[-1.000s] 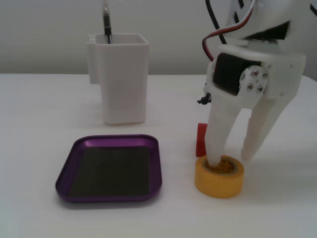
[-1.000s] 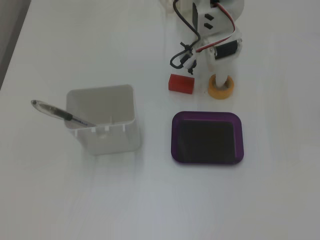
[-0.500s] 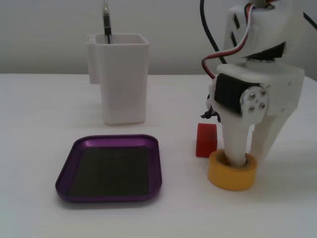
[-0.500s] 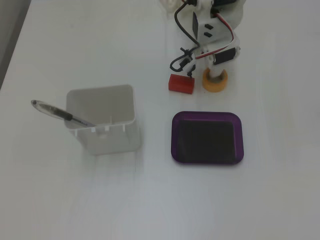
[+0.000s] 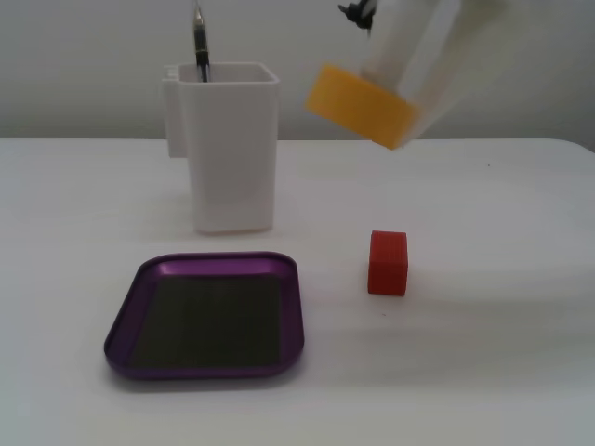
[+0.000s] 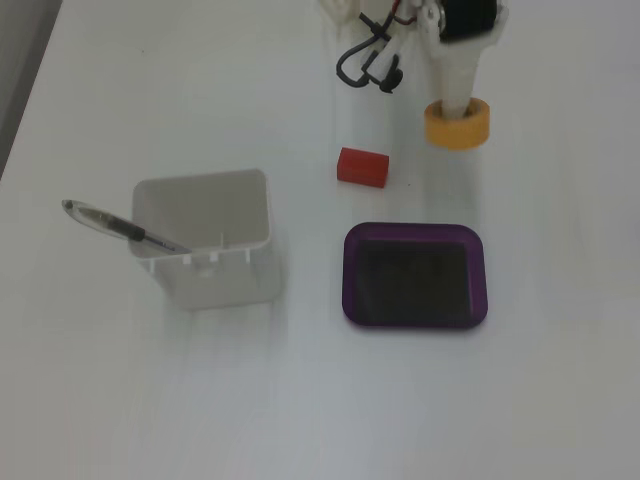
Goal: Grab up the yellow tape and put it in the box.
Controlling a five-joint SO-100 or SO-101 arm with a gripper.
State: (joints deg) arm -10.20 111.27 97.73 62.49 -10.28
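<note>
The yellow tape (image 5: 361, 104) hangs tilted in the air above the table at the upper right of a fixed view. It also shows in the other fixed view (image 6: 458, 124), at the top right. My white gripper (image 5: 398, 100) is shut on the tape, with one finger (image 6: 456, 88) reaching into its core. The purple box (image 5: 216, 264) lies flat at the lower left, its dark bottom bare. Seen from above, the box (image 6: 350, 276) is well below the tape and a little to its left.
A small red cube (image 5: 388, 263) stands right of the box and also shows from above (image 6: 362, 166). A tall white container (image 5: 231, 149) holding a pen (image 5: 200, 42) stands behind the box. Black cables (image 6: 365, 60) hang by the arm.
</note>
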